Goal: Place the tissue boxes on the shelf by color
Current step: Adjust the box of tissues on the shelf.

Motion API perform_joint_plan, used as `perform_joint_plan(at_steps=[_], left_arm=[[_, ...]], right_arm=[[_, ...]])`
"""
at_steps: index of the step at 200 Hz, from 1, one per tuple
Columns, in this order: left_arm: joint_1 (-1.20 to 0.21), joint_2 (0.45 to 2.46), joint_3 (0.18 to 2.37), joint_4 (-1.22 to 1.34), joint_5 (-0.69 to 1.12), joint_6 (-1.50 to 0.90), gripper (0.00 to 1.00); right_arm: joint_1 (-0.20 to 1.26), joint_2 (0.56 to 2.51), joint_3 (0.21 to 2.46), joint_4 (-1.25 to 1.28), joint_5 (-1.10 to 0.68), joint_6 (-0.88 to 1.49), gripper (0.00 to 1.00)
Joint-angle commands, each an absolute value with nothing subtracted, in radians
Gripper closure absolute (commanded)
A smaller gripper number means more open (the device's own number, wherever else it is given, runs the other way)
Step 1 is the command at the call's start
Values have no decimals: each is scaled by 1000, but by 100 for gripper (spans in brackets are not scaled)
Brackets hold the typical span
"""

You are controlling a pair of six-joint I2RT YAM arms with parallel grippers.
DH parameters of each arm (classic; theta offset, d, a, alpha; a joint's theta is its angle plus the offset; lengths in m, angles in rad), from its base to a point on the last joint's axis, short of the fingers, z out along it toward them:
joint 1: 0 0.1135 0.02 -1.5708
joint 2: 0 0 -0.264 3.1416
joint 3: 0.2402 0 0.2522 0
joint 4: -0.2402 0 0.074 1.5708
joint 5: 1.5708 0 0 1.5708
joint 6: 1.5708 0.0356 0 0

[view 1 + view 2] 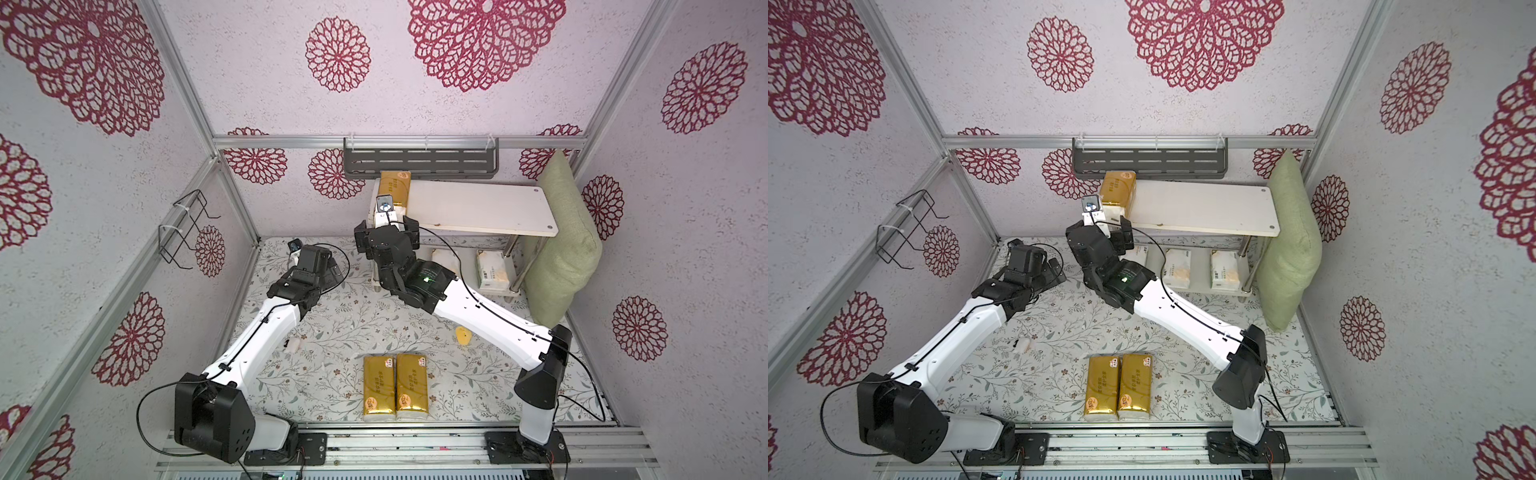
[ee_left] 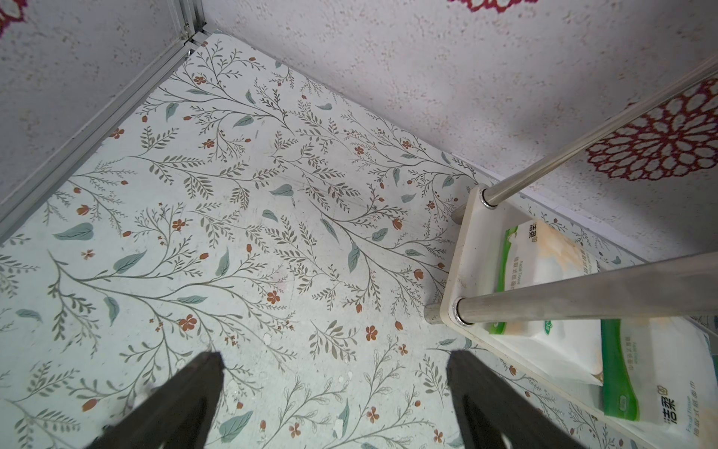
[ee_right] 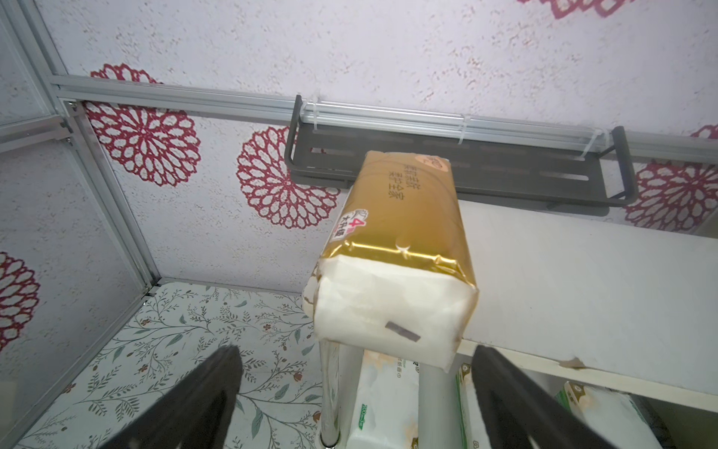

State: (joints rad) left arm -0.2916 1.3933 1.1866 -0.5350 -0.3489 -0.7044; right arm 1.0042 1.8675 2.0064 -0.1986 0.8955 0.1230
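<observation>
One gold tissue box (image 1: 394,188) (image 3: 404,217) lies on the left end of the shelf's top board (image 1: 478,208), its white end overhanging the edge. My right gripper (image 3: 354,352) hovers just in front of that end, open, holding nothing. Three white tissue boxes (image 1: 1177,268) (image 1: 1224,269) (image 1: 1140,253) lie on the lower board (image 2: 472,248). Two more gold tissue boxes (image 1: 378,386) (image 1: 411,384) lie side by side near the table's front edge. My left gripper (image 2: 335,355) is open and empty over bare table, left of the shelf.
A green cushion (image 1: 561,249) leans against the shelf's right end. A grey slotted wall rack (image 1: 419,160) hangs just behind the shelf and a black wire rack (image 1: 187,226) on the left wall. A small yellow lump (image 1: 463,336) and a white scrap (image 1: 293,344) lie mid-table.
</observation>
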Motion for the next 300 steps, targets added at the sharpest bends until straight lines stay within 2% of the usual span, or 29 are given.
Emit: perform_joint_plan(at_steps=[1,127,212,257,300], left_arm=[[-283,1382,1182,-506,-342,-706,3],[-283,1384,1178,-492,-339,-704,3],[-284,1393,1180,-483,-330,-701,2],[-284,1401,1182,-474,-317,-704,3],[-284,1399,1192,-477,-318,-698,3]], right_arm=[[986,1863,2043,-139,931,108,1],[940,1893,2046,-39,822,146,1],[910,1946,2074,-35,856,172,1],[899,1959,2013,110,896,146,1],[889,1972,2014,130,905,145,1]])
